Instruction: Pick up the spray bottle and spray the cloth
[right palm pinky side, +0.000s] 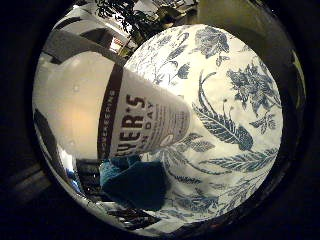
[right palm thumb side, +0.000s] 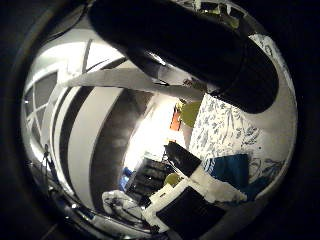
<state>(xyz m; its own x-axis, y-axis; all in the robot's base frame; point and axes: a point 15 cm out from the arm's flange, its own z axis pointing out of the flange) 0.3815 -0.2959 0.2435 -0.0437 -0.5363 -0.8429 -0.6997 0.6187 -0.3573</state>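
Fingers (right palm thumb side: 200, 45) show as one dark bar across the thumb-side view; their grip I cannot tell.
Tablecloth (right palm pinky side: 235, 100) spreads widest; bottle (right palm pinky side: 100, 115) fills the palm, long axis running toward three o'clock; teal cloth (right palm pinky side: 135, 182) lies at six o'clock, just beyond it.

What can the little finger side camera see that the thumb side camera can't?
Only the little finger side view shows the spray bottle, a white body with a dark band and label, filling much of the view, so it is close to the palm. Only the thumb side view shows a big dark part of the hand and the room beyond, with a yellow-green chair. Both show the blue floral tablecloth and the teal cloth lying on it.
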